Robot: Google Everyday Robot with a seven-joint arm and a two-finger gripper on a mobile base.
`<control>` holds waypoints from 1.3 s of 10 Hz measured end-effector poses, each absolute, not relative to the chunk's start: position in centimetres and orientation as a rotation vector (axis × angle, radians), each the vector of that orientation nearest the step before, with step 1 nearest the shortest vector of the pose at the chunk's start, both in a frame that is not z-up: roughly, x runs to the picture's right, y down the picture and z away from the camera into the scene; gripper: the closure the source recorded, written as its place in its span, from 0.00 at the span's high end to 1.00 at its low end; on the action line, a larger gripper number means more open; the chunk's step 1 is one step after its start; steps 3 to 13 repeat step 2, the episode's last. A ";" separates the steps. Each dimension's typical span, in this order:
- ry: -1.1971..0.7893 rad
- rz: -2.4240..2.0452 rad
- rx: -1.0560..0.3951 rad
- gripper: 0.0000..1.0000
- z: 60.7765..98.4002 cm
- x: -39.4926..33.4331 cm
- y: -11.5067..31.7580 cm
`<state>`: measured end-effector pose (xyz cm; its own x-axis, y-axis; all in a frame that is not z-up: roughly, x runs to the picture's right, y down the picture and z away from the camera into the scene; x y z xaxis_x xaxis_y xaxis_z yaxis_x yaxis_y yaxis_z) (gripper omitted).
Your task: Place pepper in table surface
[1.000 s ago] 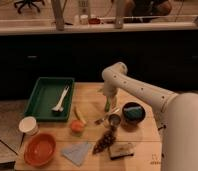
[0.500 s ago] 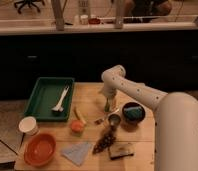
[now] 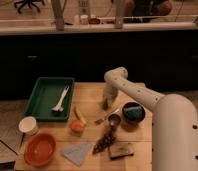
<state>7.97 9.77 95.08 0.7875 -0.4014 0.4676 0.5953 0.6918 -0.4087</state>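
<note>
Near the tabletop (image 3: pixel 92 92) centre, pincer (image 3: pixel 106 103) lowered over green pepper (image 3: pixel 105 105), grip state unclear, dark bowl (image 3: pixel 133 112) right, orange fruit (image 3: pixel 76 126) left

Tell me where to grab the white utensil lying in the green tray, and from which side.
Grip the white utensil at mid-handle, coming straight down from above. It lies flat in the green tray, slim and long, with the tray walls probably blocking a side approach, so the fingers should close across its narrow width. The gripper is across the table surface, low by the pepper.
</note>
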 end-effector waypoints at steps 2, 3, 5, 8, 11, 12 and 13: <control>-0.369 -0.566 -0.577 0.03 95.1 8.0 9.9; -0.369 -0.566 -0.577 0.03 95.1 8.0 9.9; -0.369 -0.566 -0.577 0.03 95.1 8.0 9.9; -0.369 -0.566 -0.577 0.03 95.1 8.0 9.9; -0.369 -0.566 -0.577 0.03 95.1 8.0 9.9; -0.369 -0.566 -0.577 0.03 95.1 8.0 9.9; -0.369 -0.566 -0.577 0.03 95.1 8.0 9.9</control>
